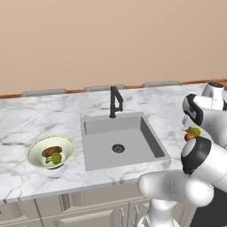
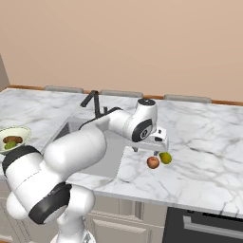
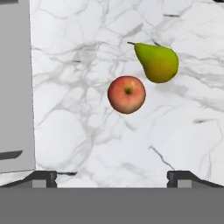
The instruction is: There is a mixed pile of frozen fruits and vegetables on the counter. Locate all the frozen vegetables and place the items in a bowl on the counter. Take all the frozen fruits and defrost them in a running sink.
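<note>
A red apple (image 3: 127,94) and a yellow-green pear (image 3: 157,62), the frozen fruits, lie close together on the white marble counter (image 3: 87,131) right of the sink (image 1: 133,137). My gripper (image 3: 116,178) hangs open above the counter just short of them, holding nothing; in the right base view the gripper (image 2: 145,151) sits close to the apple (image 2: 153,162) and pear (image 2: 165,157). The frozen vegetables, a green broccoli floret (image 1: 54,158) and a brown lump (image 1: 52,151), rest inside the pale bowl (image 1: 31,153) left of the sink.
A black faucet (image 1: 115,102) stands behind the grey basin, whose edge (image 3: 15,87) lies to the left in the hand view. The arm partly hides the fruits (image 1: 193,132) in the left base view. Bare marble (image 2: 209,142) stretches right of the fruits.
</note>
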You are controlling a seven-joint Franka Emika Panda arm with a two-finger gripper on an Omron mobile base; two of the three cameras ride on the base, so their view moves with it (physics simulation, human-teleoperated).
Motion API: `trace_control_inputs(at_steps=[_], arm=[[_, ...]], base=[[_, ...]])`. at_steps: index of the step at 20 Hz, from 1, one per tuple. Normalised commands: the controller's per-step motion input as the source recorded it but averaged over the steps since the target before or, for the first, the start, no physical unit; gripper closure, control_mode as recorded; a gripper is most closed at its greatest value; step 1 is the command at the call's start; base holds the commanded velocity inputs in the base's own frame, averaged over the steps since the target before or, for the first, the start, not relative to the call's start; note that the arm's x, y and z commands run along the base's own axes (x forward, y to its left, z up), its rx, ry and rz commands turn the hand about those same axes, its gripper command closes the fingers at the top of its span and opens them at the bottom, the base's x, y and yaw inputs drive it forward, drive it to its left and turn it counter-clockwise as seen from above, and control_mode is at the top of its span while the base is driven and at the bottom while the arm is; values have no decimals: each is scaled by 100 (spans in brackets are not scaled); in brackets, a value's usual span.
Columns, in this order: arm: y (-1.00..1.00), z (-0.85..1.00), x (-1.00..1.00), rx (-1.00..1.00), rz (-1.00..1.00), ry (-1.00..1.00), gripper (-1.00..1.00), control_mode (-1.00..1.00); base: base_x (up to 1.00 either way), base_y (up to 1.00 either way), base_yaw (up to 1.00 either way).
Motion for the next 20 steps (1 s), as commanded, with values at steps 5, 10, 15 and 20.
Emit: trace_control_inputs(at_steps=[5, 10, 15, 20], arm=[[2, -19, 20, 0, 3, -1, -100, -100], [5, -13, 11, 0, 0, -1, -100, -100], [-29, -4, 20, 0, 0, -2, -100, -100], [-12, -2, 19, 0, 0, -6, -100, -100]], base=[[0, 0, 0], [0, 0, 0], [0, 0, 0], [0, 0, 0]])
